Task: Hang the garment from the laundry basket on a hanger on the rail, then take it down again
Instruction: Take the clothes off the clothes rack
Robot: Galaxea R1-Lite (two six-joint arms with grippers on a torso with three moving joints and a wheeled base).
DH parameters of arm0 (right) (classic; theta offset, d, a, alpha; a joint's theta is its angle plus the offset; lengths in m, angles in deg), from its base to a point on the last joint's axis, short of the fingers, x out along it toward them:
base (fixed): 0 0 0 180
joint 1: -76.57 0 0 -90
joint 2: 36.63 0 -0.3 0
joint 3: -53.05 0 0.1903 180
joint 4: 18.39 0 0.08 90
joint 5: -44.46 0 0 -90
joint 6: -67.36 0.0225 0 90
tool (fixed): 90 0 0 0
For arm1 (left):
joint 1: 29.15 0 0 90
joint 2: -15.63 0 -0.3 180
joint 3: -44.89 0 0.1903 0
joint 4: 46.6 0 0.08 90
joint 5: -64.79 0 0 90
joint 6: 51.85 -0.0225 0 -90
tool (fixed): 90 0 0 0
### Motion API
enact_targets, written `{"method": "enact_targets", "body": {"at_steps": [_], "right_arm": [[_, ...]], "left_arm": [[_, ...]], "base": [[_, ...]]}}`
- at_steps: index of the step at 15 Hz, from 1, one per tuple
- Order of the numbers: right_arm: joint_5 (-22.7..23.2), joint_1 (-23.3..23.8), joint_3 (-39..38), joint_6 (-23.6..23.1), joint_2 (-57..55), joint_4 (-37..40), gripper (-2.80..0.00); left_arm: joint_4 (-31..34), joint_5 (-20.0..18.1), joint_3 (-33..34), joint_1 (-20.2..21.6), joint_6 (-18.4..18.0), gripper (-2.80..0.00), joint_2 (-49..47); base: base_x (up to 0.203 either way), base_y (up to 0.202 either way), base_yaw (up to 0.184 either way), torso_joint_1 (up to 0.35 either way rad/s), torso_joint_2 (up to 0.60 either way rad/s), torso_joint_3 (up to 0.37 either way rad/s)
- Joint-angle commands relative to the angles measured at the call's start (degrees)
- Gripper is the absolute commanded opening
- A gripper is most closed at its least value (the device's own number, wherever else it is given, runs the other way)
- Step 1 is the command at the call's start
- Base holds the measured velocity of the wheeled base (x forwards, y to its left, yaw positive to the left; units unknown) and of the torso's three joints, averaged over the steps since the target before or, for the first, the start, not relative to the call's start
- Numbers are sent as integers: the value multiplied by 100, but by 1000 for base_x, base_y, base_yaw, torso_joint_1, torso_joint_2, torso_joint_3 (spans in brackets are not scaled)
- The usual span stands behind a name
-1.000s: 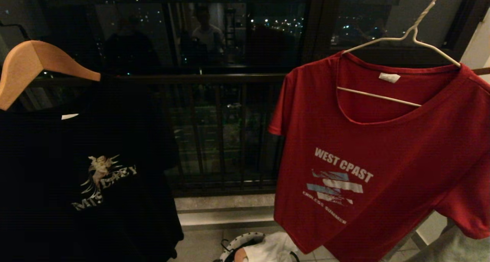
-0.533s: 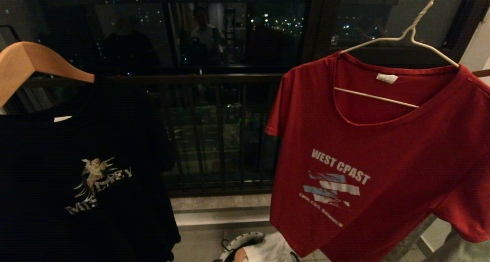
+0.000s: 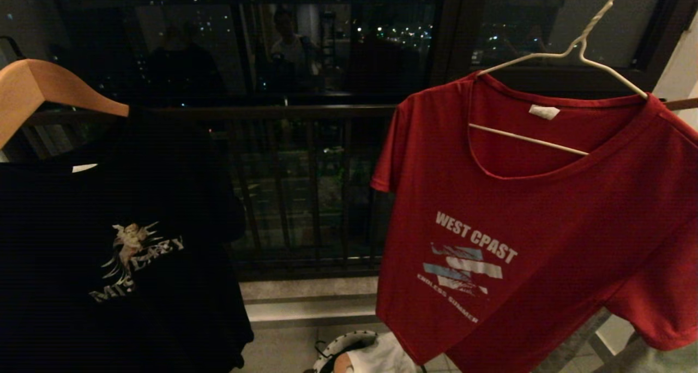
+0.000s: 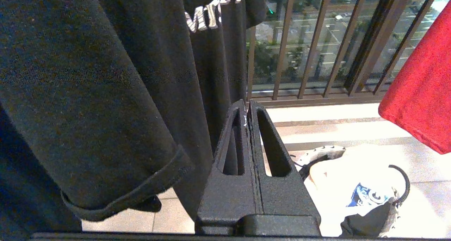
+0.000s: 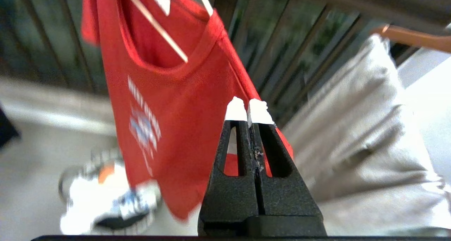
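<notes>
Hanging at the right of the head view, the red T-shirt (image 3: 523, 226) drapes from the thin white wire hanger (image 3: 551, 67), whose neck runs up out of the top right of the frame. The hanger sits tilted, its bottom bar crossing the open neckline just below the small white neck label (image 3: 543, 112). White "WEST CPAST" lettering shows on the chest.

Over on the left of the frame, a black T-shirt (image 3: 120, 242) with pale print hangs from a thick wooden hanger (image 3: 49, 89). Between the two shirts stands a dark balcony railing (image 3: 305, 193), with window glass behind it.

At the bottom centre, the laundry basket (image 3: 341, 346) peeks in with its patterned rim, and a white cloth (image 3: 381, 356) lies in it.

Neither arm shows in the head view. In the left wrist view, the left gripper (image 4: 248, 109) has its jaws pressed together with nothing between them, just beside the black sleeve and above the basket. In the right wrist view, the right gripper (image 5: 248, 110) is likewise clamped tight and empty, its white tips in front of the red shirt, with a pale grey garment (image 5: 370, 135) beside it.
</notes>
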Motion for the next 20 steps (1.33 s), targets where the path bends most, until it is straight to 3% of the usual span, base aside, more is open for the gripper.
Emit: {"method": "enact_targets", "body": {"at_steps": [1,3,5,8,15,16,20], "right_arm": [[18,-4,845,-124,-726,853,-280],[71,-6,1327,-601,-1135,1523,-280],[341,-2,1386,-961,-1294,1633,-280],[357,189,1491,-1631,-1385,1664,-280],[742,192,2034,-1983,-1628,2026,-280],[933,192,2053,-2115,-1612,2032,0],[990,350,2159,-2266,-1769,2043,0]], "left_arm": [[1,1,0,0,0,-280,13],[0,1,0,0,0,-280,11],[1,1,0,0,0,-280,13],[1,1,0,0,0,-280,12],[-4,1,0,0,0,-280,5],[-5,1,0,0,0,-280,10],[1,1,0,0,0,-280,4]], "base": [[0,0,0,0,0,0],[0,0,0,0,0,0],[0,0,0,0,0,0],[0,0,0,0,0,0],[0,0,0,0,0,0],[0,0,0,0,0,0],[0,0,0,0,0,0]]}}
